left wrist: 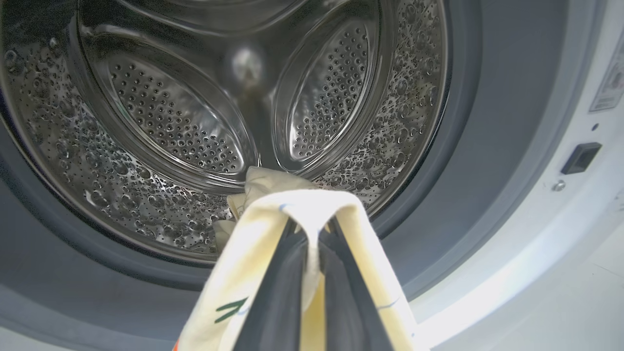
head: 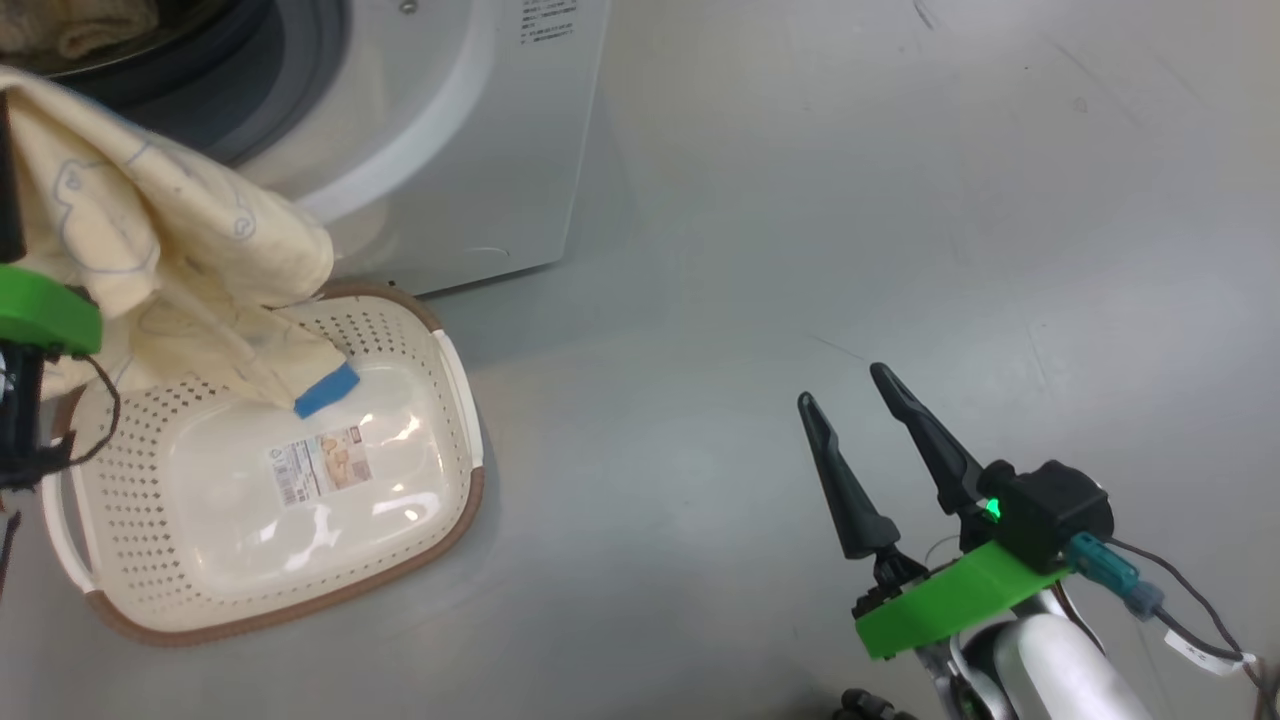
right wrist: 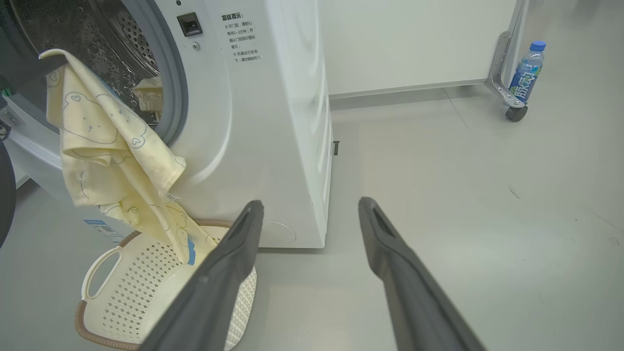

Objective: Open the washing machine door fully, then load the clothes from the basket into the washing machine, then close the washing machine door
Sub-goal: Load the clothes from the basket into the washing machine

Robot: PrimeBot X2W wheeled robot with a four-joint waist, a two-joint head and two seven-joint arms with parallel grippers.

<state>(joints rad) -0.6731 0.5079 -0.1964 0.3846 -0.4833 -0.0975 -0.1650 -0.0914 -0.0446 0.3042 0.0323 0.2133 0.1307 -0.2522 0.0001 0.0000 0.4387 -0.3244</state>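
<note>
Yellow garment (head: 150,250) is pinched by the left gripper (left wrist: 312,225) at the drum (left wrist: 170,122) mouth, its tail trailing into the basket (head: 300,600). One piece (right wrist: 146,97) is already seen inside; release and closing are left. The right gripper (head: 845,385) is spread wide.

Grey floor (head: 800,200), white wall (right wrist: 414,39) (bottle (right wrist: 526,68) beside castor (right wrist: 516,113)).

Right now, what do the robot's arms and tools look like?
The right tool has two long dark tapered fingers, a bright green bracket, a black block with a green light, a teal plug with black cable, and a white forearm. The left tool has matching dark fingers.
</note>
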